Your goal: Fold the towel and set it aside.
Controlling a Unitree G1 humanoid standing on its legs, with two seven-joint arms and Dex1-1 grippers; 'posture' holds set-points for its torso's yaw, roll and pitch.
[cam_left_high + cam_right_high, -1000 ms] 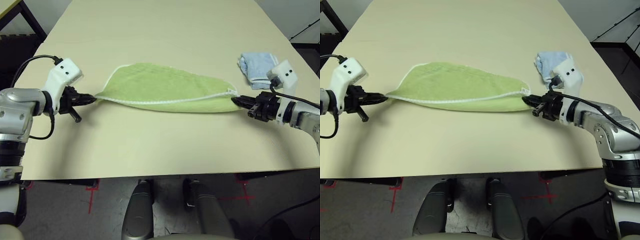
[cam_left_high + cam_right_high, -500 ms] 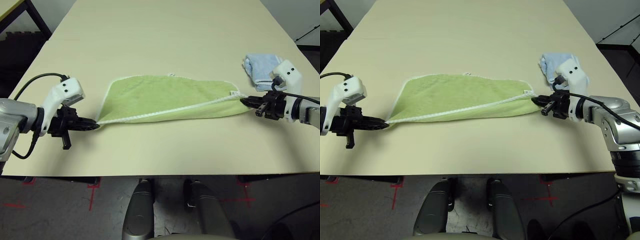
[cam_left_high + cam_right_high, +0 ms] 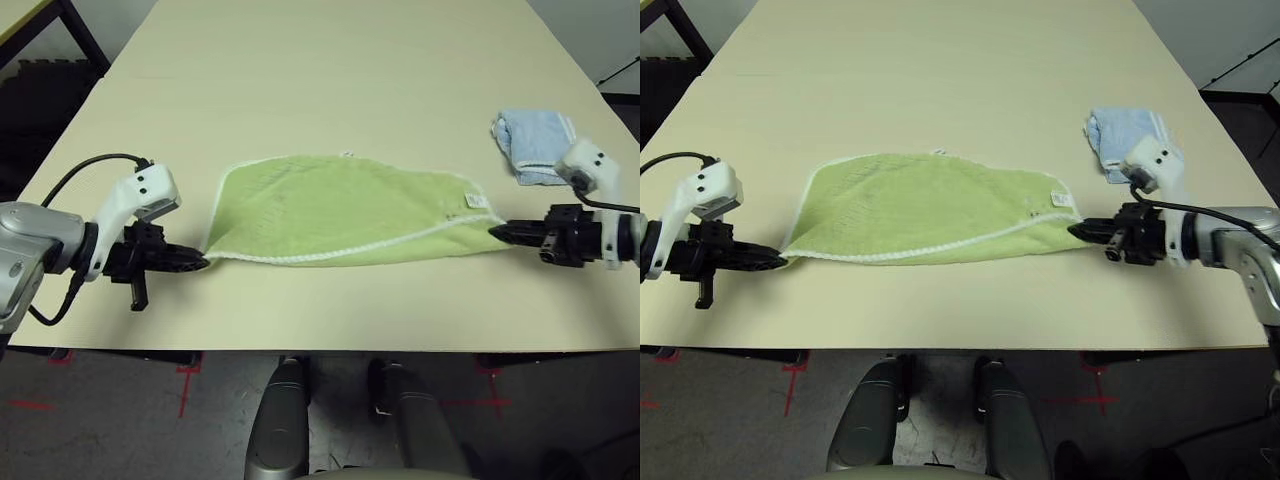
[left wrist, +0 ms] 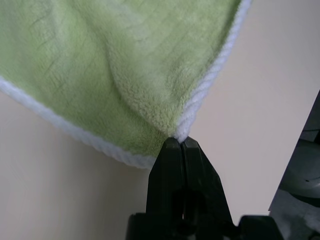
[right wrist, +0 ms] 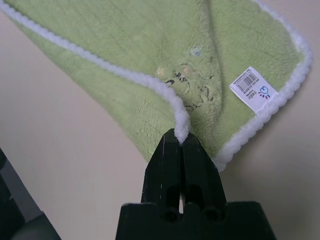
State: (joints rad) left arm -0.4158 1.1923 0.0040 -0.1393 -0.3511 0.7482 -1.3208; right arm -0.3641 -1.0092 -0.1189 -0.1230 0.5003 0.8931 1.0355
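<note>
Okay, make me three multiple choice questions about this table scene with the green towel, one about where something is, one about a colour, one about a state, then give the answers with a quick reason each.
1. Where does the pale blue folded towel lie?
A. On the table beyond the right claw
B. Beside the left claw
C. On top of the green towel

2. What colour is the green towel's stitched edging?
A. Black
B. White
C. Red

3. What state is each claw in?
A. Both open above the towel
B. Left shut on a corner, right open
C. Both shut on opposite towel corners

Answers:
1 A: the head views show it past the right claw, apart from the green towel.
2 B: a white cord rims the cloth.
3 C: each wrist view shows closed fingers pinching the edging.
</note>
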